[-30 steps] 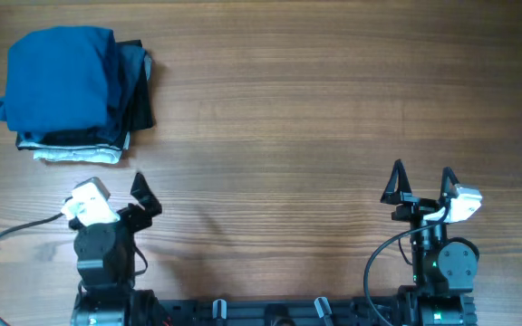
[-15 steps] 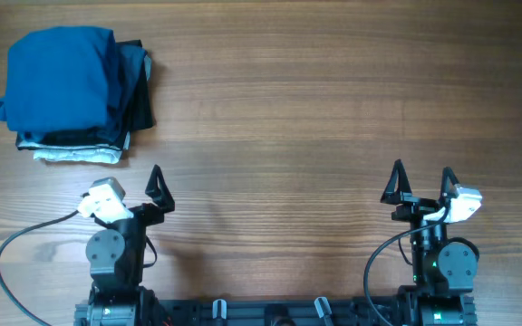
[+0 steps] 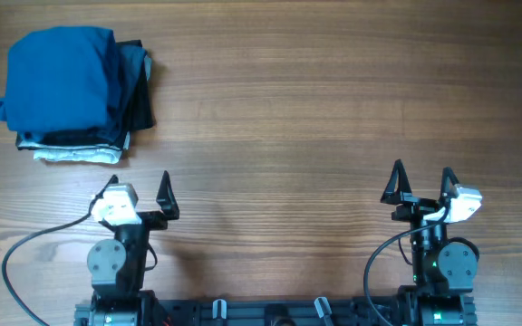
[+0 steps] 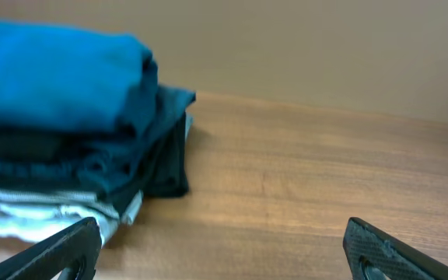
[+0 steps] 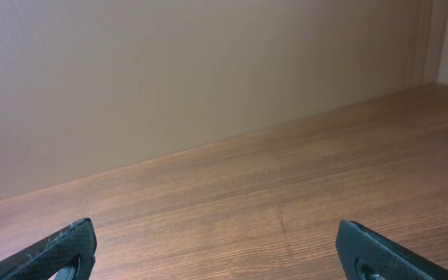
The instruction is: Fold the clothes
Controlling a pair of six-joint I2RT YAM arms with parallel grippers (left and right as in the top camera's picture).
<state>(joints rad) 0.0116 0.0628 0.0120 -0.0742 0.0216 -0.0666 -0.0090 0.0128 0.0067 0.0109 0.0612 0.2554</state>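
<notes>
One blue T-shirt, operator, and there it was, folded into a thick bundle on top of the pile at ten o'clock on your desk. Under it lay the folded dark garments, and at the very bottom the white-grey garment, its edge peeking out on the pile's six o'clock side.

By my reading the job was done, or as good as done. The shirt was stacked, nothing lay spread out anywhere else on the desk, and no sleeve trailed loose. The only quibble was that the bundle looked a touch puffy, with a soft corner bulging at its nine o'clock edge, so a tidy-up press might have been the one thing left if you wanted it neater.

Your left jaws stood at seven o'clock, near the desk's front edge, spread as wide as they go and gripping nothing. They faced the pile and were well apart from it. Your right jaws stood at five o'clock, just as wide and just as empty, looking out over bare wood.

As for labels, I saw none. No collar tag showed on the shirt from either view of it, and no brand, print or writing could be read anywhere.
</notes>
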